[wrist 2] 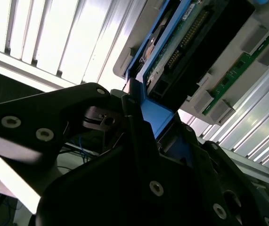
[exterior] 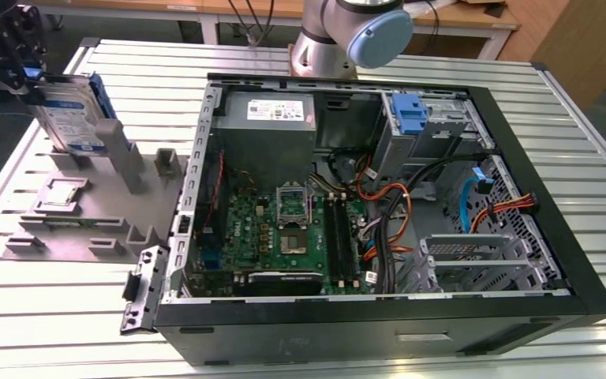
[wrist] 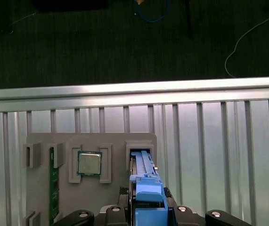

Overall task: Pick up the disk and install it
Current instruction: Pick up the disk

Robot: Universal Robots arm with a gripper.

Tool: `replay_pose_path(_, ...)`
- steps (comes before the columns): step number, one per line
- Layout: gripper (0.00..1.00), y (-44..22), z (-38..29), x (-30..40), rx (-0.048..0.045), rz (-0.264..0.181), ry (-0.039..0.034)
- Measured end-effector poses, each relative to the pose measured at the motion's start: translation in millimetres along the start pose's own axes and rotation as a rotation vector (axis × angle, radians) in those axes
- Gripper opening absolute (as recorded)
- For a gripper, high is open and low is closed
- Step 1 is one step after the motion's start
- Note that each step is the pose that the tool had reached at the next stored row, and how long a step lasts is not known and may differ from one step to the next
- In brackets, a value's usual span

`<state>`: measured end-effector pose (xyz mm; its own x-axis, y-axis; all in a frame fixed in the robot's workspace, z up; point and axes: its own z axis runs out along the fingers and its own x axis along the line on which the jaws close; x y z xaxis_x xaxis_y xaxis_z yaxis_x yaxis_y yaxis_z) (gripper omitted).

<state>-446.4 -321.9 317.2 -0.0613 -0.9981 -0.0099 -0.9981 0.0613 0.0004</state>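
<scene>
1. The claw (exterior: 31,75) is in the upper left of the exterior view. It hangs above a grey holder tray (exterior: 82,229) on the slatted worktop (exterior: 61,316), to the exterior view's left of the open computer case (exterior: 387,320).
2. The claw is pressed together on the disk (exterior: 72,110), pinching the top end of its blue frame (exterior: 98,87).
3. The disk stands on edge, slightly tilted, directly below the claw. Its lower end is beside the tray's tall grey upright (exterior: 124,162). It is not clear of the tray.
4. In the second wrist view the black fingers (wrist 2: 99,120) clamp the blue frame (wrist 2: 150,115). The disk's circuit-board side (wrist 2: 181,47) stretches away from them.
5. In the first wrist view the disk's far end meets a slot (wrist: 141,151) in the tray. A processor chip (wrist: 89,163) and a memory stick (wrist: 53,181) lie in nearby pockets.
</scene>
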Motion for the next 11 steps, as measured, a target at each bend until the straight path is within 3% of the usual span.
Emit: replay_pose_path(11, 0.36, 0.0, -9.2, -0.1, 0.0002, 0.000, 0.0015)
